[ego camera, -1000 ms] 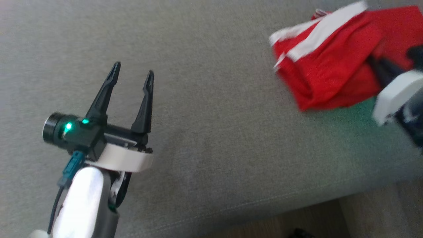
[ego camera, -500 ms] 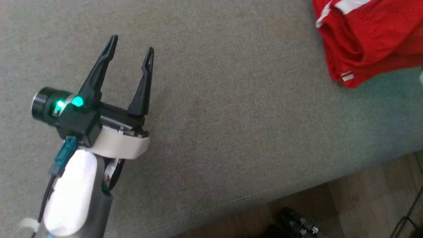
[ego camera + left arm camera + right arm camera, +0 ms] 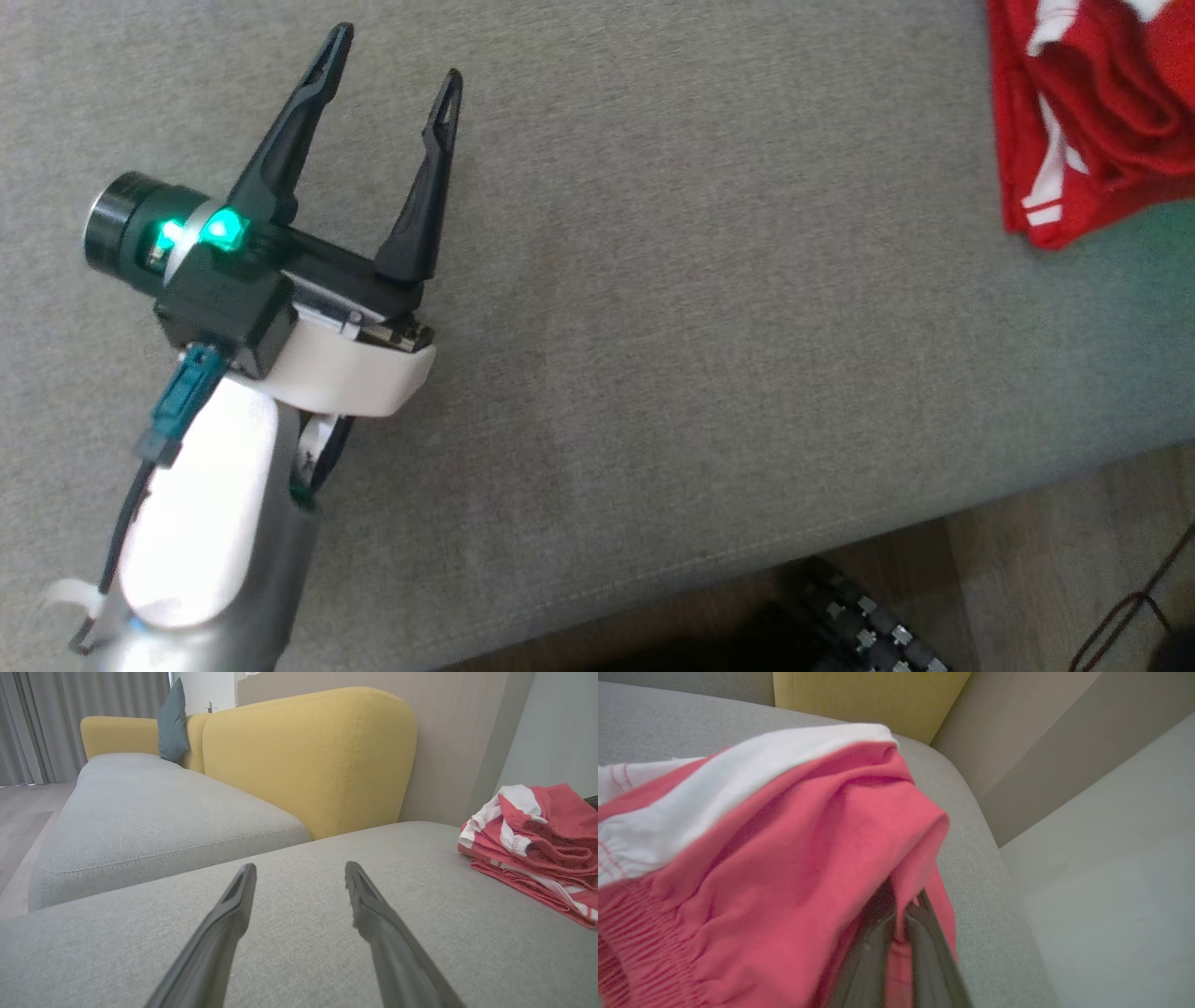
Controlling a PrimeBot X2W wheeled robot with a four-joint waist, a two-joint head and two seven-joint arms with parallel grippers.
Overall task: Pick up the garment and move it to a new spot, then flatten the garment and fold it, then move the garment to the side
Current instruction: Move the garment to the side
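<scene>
The garment (image 3: 1092,112), red with white stripes, lies as a compact, layered bundle at the right-hand end of the grey seat cushion (image 3: 700,327). This suggests that the pick-up, flattening and folding are done and that the last step, moving it to the side, is in hand or close to finished. The layers are bunched rather than crisp, so how neat the fold is cannot be judged. The right gripper (image 3: 901,914) has its fingers (image 3: 873,961) pinched together with red cloth draped over their tips and a strip of it between them, so it appears to be gripping a fold of the bundle. What seems left is to settle the bundle and let go. The left gripper (image 3: 397,56) hovers over bare cushion well apart from the garment, its fingers spread wide and holding nothing, and it plays no visible part in this step. The head view gives the layout from above: the open left gripper at the left, the garment cut off by the upper right corner, and wooden floor (image 3: 1027,579) beyond the cushion's front edge. The left wrist view adds the side profile, with the garment (image 3: 537,835) resting on the cushion in stacked layers. It also shows the yellow backrest (image 3: 308,756), a teal pillow (image 3: 172,723) and a second seat further along. The right wrist view supplies the grip itself, along with the rounded end of the cushion just past the cloth.
</scene>
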